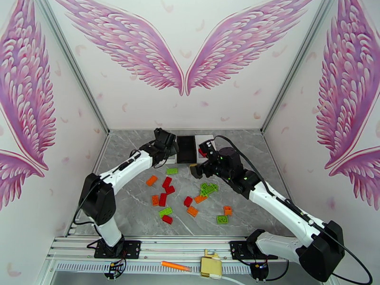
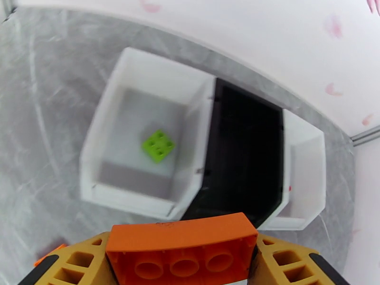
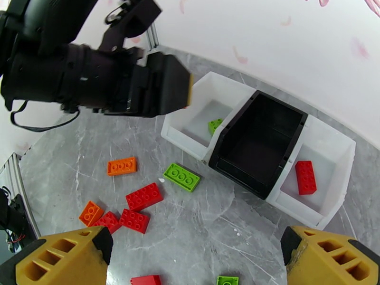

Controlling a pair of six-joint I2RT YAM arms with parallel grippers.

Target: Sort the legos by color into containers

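My left pincer (image 2: pixel 183 267) is clamped on an orange brick (image 2: pixel 180 241), held by its short ends between both fingers, with the hollow underside turned toward my wrist. Below and beyond that brick stands the row of containers. The left white bin (image 2: pixel 142 67) lies ahead to the left with one green brick (image 2: pixel 158 145) on its floor. The black bin (image 2: pixel 247 98) touches it and lies straight ahead of the held brick. The right white bin (image 2: pixel 311 138) sits on the far side of the black one. From above, this pincer (image 1: pixel 167 142) hangs over the left end of the row.

My right pincer (image 3: pixel 194 262) stands wide with nothing between its fingers. It hovers over the counter (image 3: pixel 213 219) just in front of the bins, and from above it (image 1: pixel 194 171) is on the near side of the black bin. A red brick (image 3: pixel 305 177) lies in the right white bin. The loose legos (image 1: pixel 167 186) are scattered on the counter below and to the left of this pincer, red, orange and green mixed together.
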